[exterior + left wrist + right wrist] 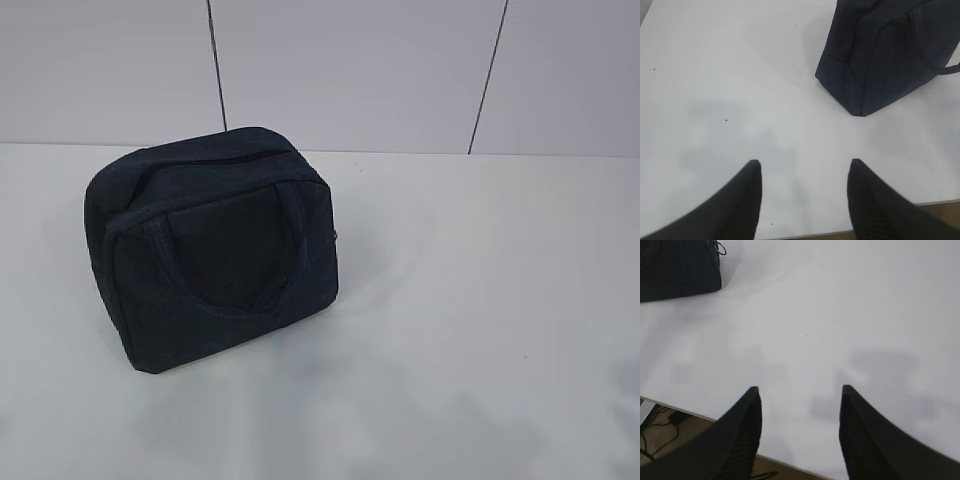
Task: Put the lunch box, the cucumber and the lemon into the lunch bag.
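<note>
The dark navy lunch bag [215, 245] stands upright left of the table's middle, its top zipper closed and its looped handle hanging down the front. The left wrist view shows the lunch bag [885, 55] at the upper right, well ahead of my left gripper [805, 162], which is open with only bare table between its fingers. In the right wrist view a corner of the lunch bag [677, 267] with its metal ring pull [720, 249] sits at the upper left, and my right gripper [799, 388] is open and empty. The lunch box, the cucumber and the lemon are out of view.
The white table [480, 300] reaches back to a grey panelled wall [350, 70]. Its near edge [700, 416] runs just under both grippers, with brown floor and a cable [660, 435] beyond it.
</note>
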`<state>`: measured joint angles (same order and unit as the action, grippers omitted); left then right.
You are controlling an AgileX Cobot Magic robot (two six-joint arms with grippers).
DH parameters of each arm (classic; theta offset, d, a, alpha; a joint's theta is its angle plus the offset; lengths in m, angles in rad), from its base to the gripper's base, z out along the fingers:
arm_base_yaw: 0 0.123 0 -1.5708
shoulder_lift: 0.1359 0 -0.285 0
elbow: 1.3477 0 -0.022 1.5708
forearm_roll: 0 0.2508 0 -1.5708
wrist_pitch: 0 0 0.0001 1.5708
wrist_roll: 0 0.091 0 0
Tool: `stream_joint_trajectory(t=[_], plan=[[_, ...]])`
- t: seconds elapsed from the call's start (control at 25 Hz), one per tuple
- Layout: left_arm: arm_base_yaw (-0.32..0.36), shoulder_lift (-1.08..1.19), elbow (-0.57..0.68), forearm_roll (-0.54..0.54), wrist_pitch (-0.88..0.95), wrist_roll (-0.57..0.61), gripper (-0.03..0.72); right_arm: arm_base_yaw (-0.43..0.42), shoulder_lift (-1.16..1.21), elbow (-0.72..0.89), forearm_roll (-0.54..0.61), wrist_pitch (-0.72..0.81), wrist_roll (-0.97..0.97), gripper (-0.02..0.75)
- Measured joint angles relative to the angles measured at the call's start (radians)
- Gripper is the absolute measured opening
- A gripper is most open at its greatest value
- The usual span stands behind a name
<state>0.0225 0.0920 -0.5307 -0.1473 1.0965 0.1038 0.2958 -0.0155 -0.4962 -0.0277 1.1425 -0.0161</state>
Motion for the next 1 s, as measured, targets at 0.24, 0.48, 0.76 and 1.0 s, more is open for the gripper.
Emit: stream_joint_trajectory(t=[0.24,0.48,0.76,1.0], plan=[[-0.023,-0.006,0.0,0.0,0.0,0.0,0.386,0.0,0.0,0.0,0.0,0.0,0.002,0.386],[-0.042,-0.015,0.0,0.0,0.0,0.0,0.386,0.0,0.0,0.0,0.0,0.002,0.002,0.386],[-0.049,-0.081,0.0,0.0,0.0,0.0,0.386,0.0,0.0,0.0,0.0,0.002,0.002,0.386],[-0.049,-0.085,0.002,0.0,0.006,0.0,0.386,-0.01,0.0,0.0,-0.001,0.002,0.004,0.386]])
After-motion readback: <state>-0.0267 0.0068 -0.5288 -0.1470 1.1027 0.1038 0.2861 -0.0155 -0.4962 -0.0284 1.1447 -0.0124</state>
